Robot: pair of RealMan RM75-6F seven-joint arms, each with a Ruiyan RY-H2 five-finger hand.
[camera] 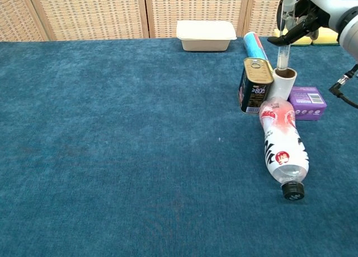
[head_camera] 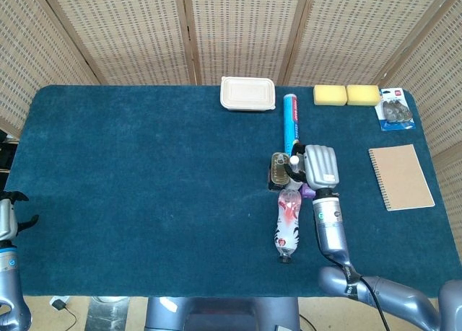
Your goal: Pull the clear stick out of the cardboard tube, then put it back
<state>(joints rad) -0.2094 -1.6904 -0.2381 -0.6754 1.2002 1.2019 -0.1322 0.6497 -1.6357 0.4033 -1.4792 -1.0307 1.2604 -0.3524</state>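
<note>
A short cardboard tube (camera: 283,83) stands upright beside a tin can (camera: 256,85) at the right of the table. A clear stick (camera: 283,47) with a white cap rises straight up out of the tube's mouth, its lower end still just inside. My right hand (camera: 316,10) pinches the stick near its top from the right. In the head view the right hand (head_camera: 320,167) partly covers the tube, and the stick's white cap (head_camera: 294,159) shows. My left hand (head_camera: 9,214) rests open at the table's left edge, holding nothing.
A plastic bottle (camera: 282,146) lies on its side in front of the tube. A purple box (camera: 308,103) sits right of it, a blue roll (head_camera: 291,123) behind. Farther back are a white container (head_camera: 247,94), yellow sponges (head_camera: 346,94), a blister pack (head_camera: 394,109) and a notebook (head_camera: 401,177).
</note>
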